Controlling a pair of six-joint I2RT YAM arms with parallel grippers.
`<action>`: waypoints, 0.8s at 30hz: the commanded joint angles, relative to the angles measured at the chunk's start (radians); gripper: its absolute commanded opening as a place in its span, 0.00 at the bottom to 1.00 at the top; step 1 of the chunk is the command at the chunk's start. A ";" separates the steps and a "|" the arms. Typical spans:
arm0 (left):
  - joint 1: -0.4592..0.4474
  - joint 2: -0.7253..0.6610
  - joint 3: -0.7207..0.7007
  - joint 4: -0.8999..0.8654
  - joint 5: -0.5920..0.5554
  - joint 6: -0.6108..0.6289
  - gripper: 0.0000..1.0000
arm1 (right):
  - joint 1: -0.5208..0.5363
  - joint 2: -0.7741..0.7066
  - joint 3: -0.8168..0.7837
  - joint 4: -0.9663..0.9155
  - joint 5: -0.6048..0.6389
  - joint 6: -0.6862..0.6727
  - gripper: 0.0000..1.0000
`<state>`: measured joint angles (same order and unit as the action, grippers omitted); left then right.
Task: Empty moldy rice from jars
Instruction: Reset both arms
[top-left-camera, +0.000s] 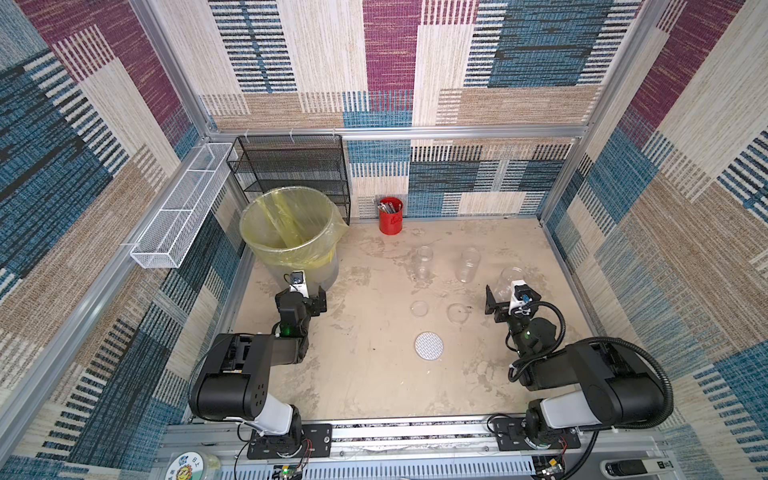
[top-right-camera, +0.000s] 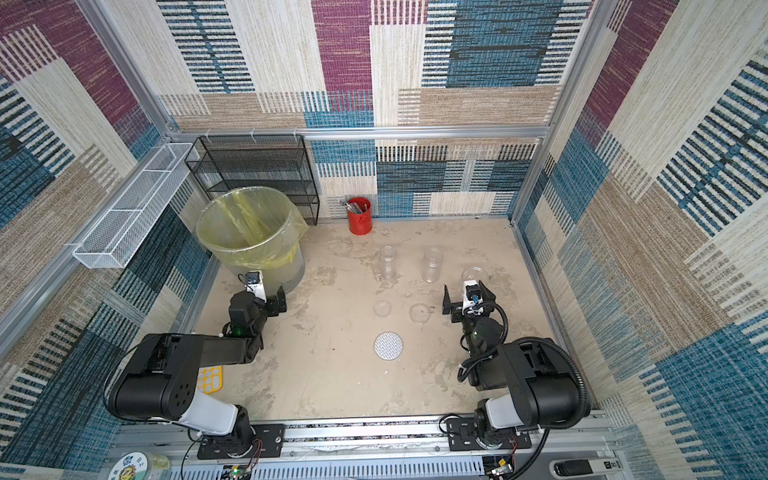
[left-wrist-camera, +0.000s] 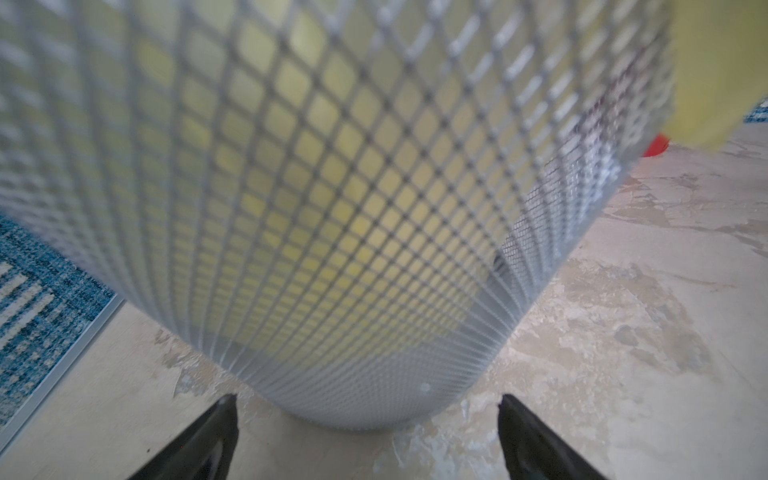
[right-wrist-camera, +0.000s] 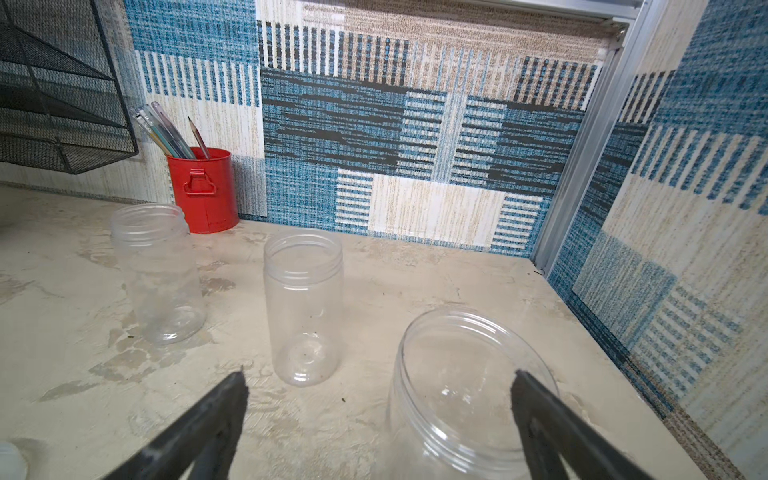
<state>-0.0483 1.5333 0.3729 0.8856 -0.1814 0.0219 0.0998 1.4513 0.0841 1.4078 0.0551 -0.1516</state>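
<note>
Clear plastic forms all three task jars, which stand upright and uncapped in a row on the beige mottled tabletop (top-left-camera: 365, 374), toward its far right part. We identify the first narrow jar (right-wrist-camera: 160, 274) nearest the red pen cup (right-wrist-camera: 203, 189). The second narrow jar (right-wrist-camera: 305, 307) stands beside it but apart from it, and the wide jar (right-wrist-camera: 469, 390) ends the row, closest to the right arm. All three are empty, see-through down to the base. Nearer the robot lie a smaller clear lid (top-left-camera: 419, 308), a larger clear lid (top-left-camera: 458, 312) and a round white patterned lid (top-left-camera: 429, 345), each flat on the tabletop. The right gripper (right-wrist-camera: 380, 376) is spread wide and holds nothing. In the right wrist view one fingertip overlaps the wide jar's rim, and we cannot tell whether it touches. The left gripper (left-wrist-camera: 365, 399) is likewise spread wide and empty, facing the base of the grey mesh bin (left-wrist-camera: 332, 208) from just short of it. The bin carries a yellow liner (top-left-camera: 291, 249) and stands at the far left, before a black mesh rack (top-left-camera: 291, 174). A white wire basket (top-left-camera: 183, 203) hangs on the left wall.
</note>
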 joint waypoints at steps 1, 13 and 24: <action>0.001 0.003 0.006 0.021 -0.003 0.013 0.99 | -0.002 0.011 0.023 0.014 0.039 0.033 1.00; 0.002 0.003 0.012 0.010 -0.008 0.010 0.99 | -0.089 0.081 0.122 -0.116 -0.056 0.107 1.00; 0.002 0.001 0.011 0.012 -0.009 0.009 0.99 | -0.094 0.084 0.125 -0.119 -0.063 0.111 0.99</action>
<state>-0.0479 1.5356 0.3824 0.8848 -0.1818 0.0216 0.0051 1.5349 0.2070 1.2903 0.0021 -0.0540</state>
